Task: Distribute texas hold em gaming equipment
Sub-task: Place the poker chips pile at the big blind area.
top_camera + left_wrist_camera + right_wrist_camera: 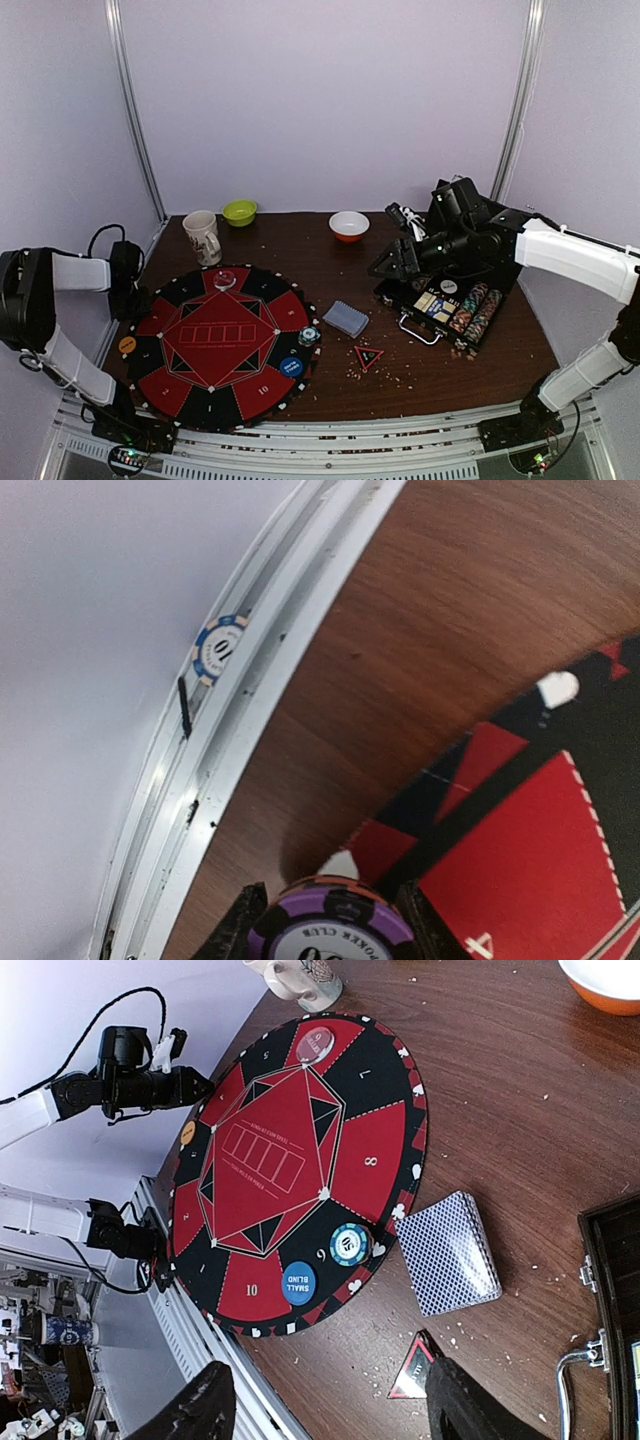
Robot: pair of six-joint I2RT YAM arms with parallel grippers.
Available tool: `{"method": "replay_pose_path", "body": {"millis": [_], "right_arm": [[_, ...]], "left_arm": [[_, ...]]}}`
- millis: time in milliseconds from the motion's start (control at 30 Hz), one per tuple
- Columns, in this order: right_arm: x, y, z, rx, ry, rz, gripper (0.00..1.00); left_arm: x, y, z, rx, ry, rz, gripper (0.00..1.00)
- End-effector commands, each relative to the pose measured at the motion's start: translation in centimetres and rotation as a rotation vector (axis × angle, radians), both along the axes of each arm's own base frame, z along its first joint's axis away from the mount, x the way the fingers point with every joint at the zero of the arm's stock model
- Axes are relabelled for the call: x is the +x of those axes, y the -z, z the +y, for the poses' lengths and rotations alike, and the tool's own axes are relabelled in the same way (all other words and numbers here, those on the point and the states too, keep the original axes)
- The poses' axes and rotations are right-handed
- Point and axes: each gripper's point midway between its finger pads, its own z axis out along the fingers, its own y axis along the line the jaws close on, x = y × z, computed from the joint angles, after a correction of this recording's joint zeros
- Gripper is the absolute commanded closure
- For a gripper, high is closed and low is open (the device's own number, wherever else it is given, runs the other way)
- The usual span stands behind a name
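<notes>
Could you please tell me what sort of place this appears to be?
Probably a robotics lab test cell, not a card room: pale walls and metal frame posts enclose a wooden table, the left arm and right arm flank it, with a poker mat and chip case laid out.

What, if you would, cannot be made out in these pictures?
Left wrist view: the purple chip, between the left fingers, is cut by the bottom edge; its value is unreadable.
Right wrist view: a right finger covers a corner of the triangle marker; the black case runs off the right edge.
</notes>
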Motion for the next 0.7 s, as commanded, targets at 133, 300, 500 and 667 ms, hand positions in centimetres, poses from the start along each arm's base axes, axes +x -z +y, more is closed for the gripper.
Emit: {"method": "replay_pose_path", "body": {"millis": [133, 300, 500, 667], "right_arm": [[0.3, -0.2, -0.9, 0.002, -0.002, 0.005, 0.33], [0.6, -0.2, -0.8, 0.0, -0.009, 0.012, 0.33], [0.8, -0.9, -0.9, 0.01, 0.001, 0.0, 0.33], [0.8, -1.5, -0.9, 0.018, -0.001, -0.007, 0.33]], "left_arm": [[-1.1, 0.6, 0.7, -0.037, -0.142, -0.104, 1.0], [-1.8, 1.5, 1.2, -0.026, -0.196, -0.067, 1.0], [-2.6, 3.5, 0.2, -0.1, -0.236, -0.026, 1.0], [-4.0, 4.0, 0.5, -0.09, -0.296, -0.017, 0.85]]}}
